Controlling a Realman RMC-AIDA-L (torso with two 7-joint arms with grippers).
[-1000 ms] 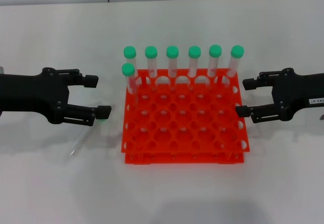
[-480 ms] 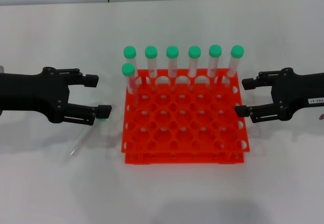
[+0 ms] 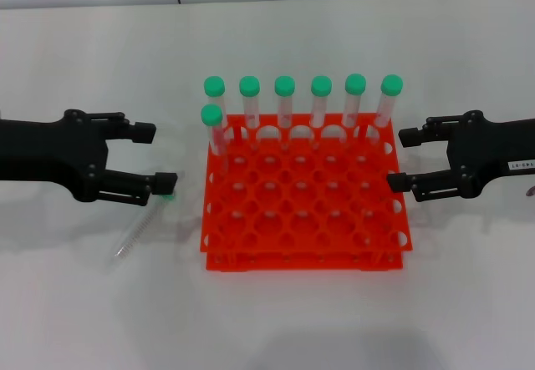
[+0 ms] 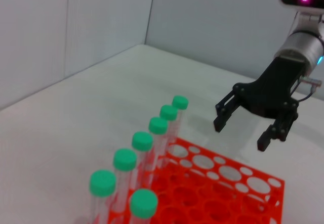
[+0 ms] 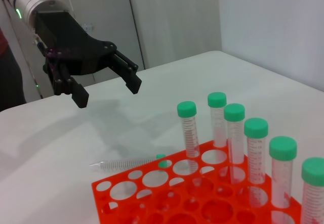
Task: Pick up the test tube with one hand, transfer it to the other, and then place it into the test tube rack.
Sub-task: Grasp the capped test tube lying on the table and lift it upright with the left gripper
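Clear plastic, the test tube (image 3: 140, 229) lies flat at left of the red rack (image 3: 305, 249), under your spread left gripper (image 3: 160, 156). It may roll if nudged, I think. Right gripper (image 3: 403, 159) waits spread at centre right.

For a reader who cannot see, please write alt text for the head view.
An orange tube rack holding seven green-capped tubes sits between two open black grippers, left and right. One more tube lies flat on the white table under the left gripper.
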